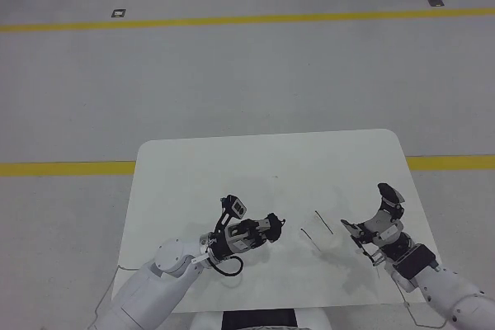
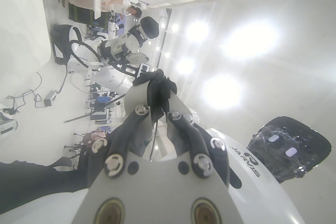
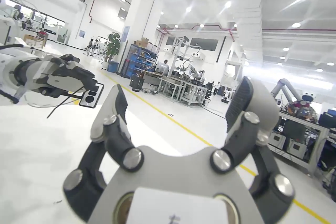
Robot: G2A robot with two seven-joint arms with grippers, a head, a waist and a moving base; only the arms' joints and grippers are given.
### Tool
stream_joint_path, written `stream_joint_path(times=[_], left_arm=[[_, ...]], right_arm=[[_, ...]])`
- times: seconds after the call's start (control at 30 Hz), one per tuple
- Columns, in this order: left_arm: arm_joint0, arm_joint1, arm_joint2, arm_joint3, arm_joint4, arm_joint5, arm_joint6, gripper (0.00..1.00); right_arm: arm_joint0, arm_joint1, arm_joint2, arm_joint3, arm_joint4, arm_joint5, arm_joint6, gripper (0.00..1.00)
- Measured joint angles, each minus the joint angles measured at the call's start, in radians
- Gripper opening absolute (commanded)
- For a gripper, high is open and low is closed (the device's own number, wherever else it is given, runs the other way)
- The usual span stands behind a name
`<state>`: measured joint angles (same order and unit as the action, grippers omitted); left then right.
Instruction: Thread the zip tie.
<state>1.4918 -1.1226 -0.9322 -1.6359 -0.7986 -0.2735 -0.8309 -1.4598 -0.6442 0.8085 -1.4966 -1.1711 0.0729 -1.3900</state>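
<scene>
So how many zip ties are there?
3: one zip tie in the left pincer; a second tie and third tie lie side by side on the table between the arms. More may be hidden.

1. There is lots of room above the far half of the surface point(image 1: 264, 161).
2. A gap lies between the left gripper point(image 1: 272, 225) and the right gripper point(image 1: 368, 211).
3. One thin black strip point(image 1: 323, 222) and a second strip point(image 1: 307, 237) lie flat in that gap.
4. The right gripper's fingers point(image 3: 119, 104) stand wide apart, with room between them.
5. A zip tie point(image 3: 63, 101) pokes out of the left gripper.
</scene>
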Motion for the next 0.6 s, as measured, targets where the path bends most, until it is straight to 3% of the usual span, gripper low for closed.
stream_joint_path(times=[0.27,0.6], left_arm=[[0.000,0.000,0.000,0.000,0.000,0.000,0.000,0.00],[0.000,0.000,0.000,0.000,0.000,0.000,0.000,0.00]], right_arm=[[-0.002,-0.002,0.004,-0.004,0.010,-0.009,0.010,1.00],[-0.054,-0.013,0.123,-0.013,0.219,-0.232,0.000,1.00]])
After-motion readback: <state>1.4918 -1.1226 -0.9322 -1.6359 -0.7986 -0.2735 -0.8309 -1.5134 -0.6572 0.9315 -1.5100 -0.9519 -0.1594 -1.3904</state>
